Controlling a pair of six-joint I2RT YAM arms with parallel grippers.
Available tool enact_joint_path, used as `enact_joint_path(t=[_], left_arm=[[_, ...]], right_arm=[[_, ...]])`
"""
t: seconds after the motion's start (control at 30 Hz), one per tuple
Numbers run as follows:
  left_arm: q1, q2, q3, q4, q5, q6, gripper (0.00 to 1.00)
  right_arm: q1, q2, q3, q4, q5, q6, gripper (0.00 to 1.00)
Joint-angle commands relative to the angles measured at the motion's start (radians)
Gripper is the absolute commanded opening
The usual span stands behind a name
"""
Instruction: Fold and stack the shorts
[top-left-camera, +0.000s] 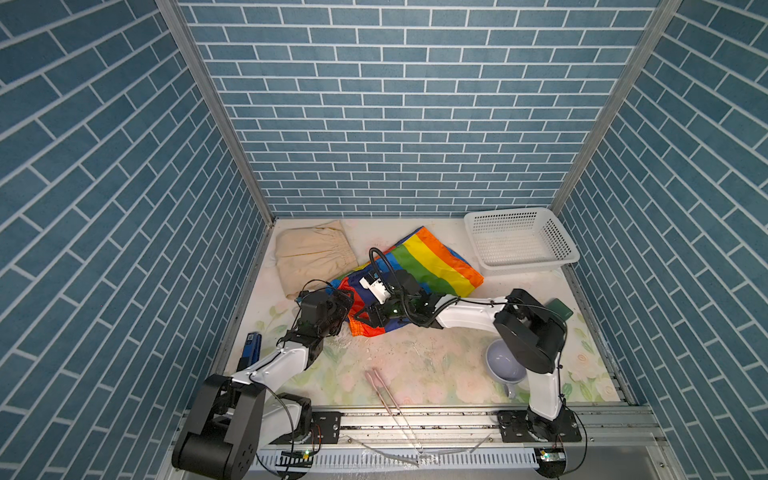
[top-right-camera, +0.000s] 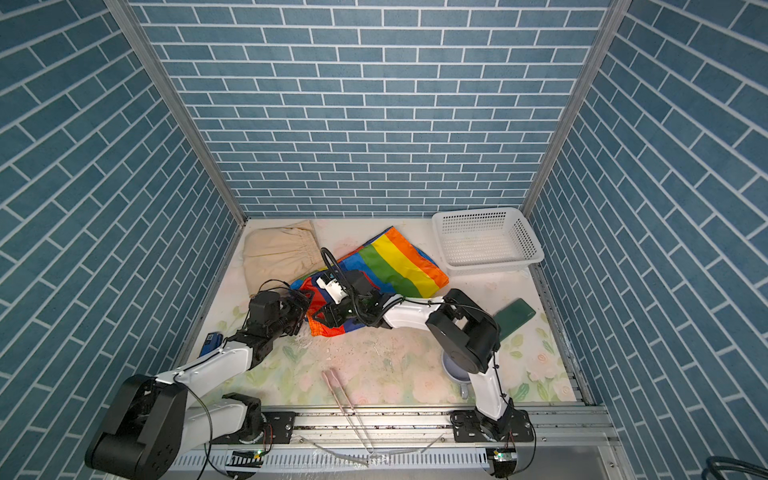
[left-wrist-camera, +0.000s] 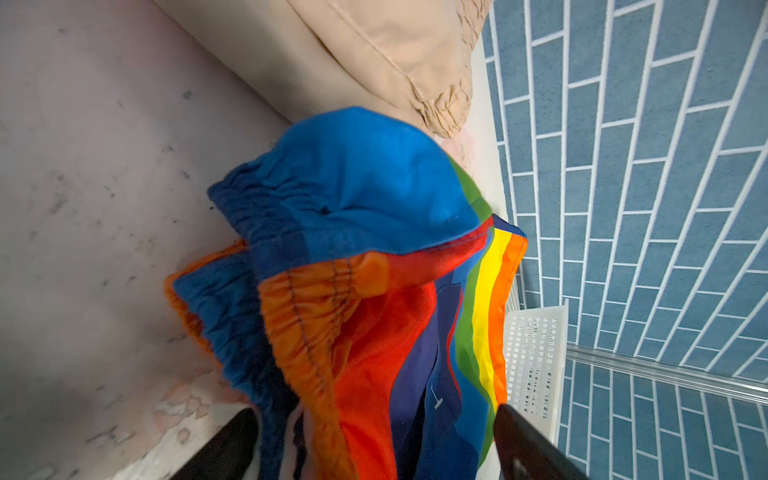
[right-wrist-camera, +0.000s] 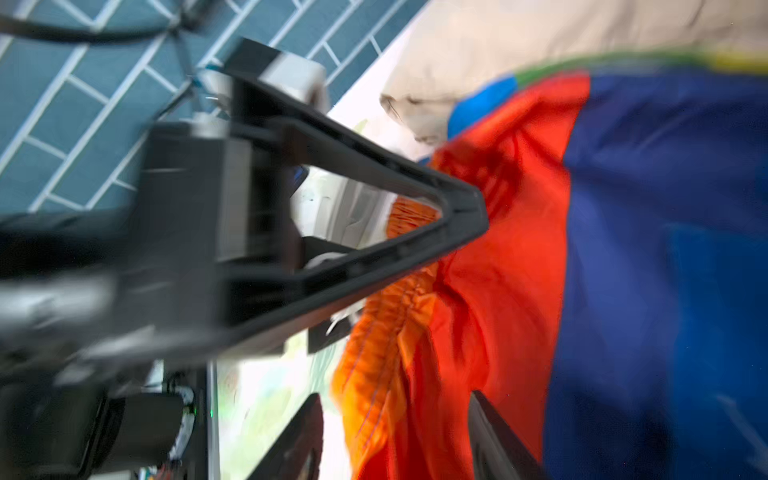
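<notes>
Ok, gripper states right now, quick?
Left gripper: open, with the shiny rainbow-striped shorts loose in its gap.
Right gripper: open around the same shorts, not clamped.

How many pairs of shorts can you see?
2. The beige shorts lie in the far left corner of the table; the rainbow shorts lie crumpled in the middle, right beside them. The white basket looks empty, so none seem hidden.

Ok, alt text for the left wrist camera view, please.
Bunched rainbow shorts dominate the view, gathered waistband nearest, between the two dark fingers of the open left tool. Beige shorts lie beyond on the pale table, and a white basket stands by a blue brick wall.
</notes>
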Motion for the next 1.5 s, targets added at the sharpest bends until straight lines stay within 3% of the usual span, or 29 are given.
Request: enact_joint_path(t=[0.0,0.03,0.1,0.17,0.23,0.47,0.8,0.87,0.93,1.0,1.03,1.07,1.13,1.23,1.47], left_arm=[[-0.006,-0.031,-0.027,-0.036,-0.009,0.014,0.84],[-0.006,-0.036,-0.038,-0.032,-0.012,0.013,0.81],[-0.006,-0.039,-0.050,-0.020,-0.015,0.012,0.69],[-0.005,-0.033,-0.054,-0.009,-0.012,0.011,0.61],[-0.005,-0.022,-0.050,0.005,-0.004,0.008,0.60],[-0.001,-0.024,-0.032,-0.041,-0.005,-0.004,0.63],[0.033,-0.079,-0.051,-0.125,0.001,-0.007,0.65],[0.038,-0.075,-0.054,-0.121,0.011,-0.014,0.67],[0.040,-0.069,-0.056,-0.111,0.024,-0.017,0.77],[0.041,-0.063,-0.054,-0.111,0.040,-0.023,0.85],[0.042,-0.064,-0.056,-0.109,0.046,-0.027,0.88],[0.043,-0.067,-0.059,-0.105,0.051,-0.034,0.91],[0.044,-0.074,-0.062,-0.097,0.058,-0.038,0.94],[0.044,-0.081,-0.061,-0.099,0.058,-0.038,0.97],[0.044,-0.051,-0.059,-0.072,0.046,-0.027,1.00]], right_arm=[[0.033,-0.128,-0.071,-0.082,0.175,-0.316,0.61],[0.055,-0.149,-0.090,-0.101,0.227,-0.395,0.64],[0.098,-0.164,-0.117,-0.125,0.316,-0.521,0.98],[0.129,-0.160,-0.133,-0.138,0.366,-0.594,0.99],[0.155,-0.149,-0.148,-0.129,0.386,-0.645,0.96],[0.203,-0.023,-0.099,-0.079,0.493,-0.826,0.94],[0.210,0.143,0.000,0.028,0.587,-0.965,0.92],[0.214,0.181,0.016,0.070,0.629,-0.988,0.89],[0.212,0.212,0.023,0.116,0.648,-1.002,0.82],[0.212,0.237,0.027,0.158,0.657,-1.005,0.60],[0.213,0.245,0.024,0.180,0.664,-1.006,0.38],[0.212,0.252,0.017,0.210,0.671,-1.005,0.24],[0.213,0.254,0.003,0.254,0.669,-0.999,0.12],[0.213,0.247,-0.007,0.272,0.655,-0.966,0.03],[0.189,0.197,-0.023,0.235,0.530,-0.763,0.00]])
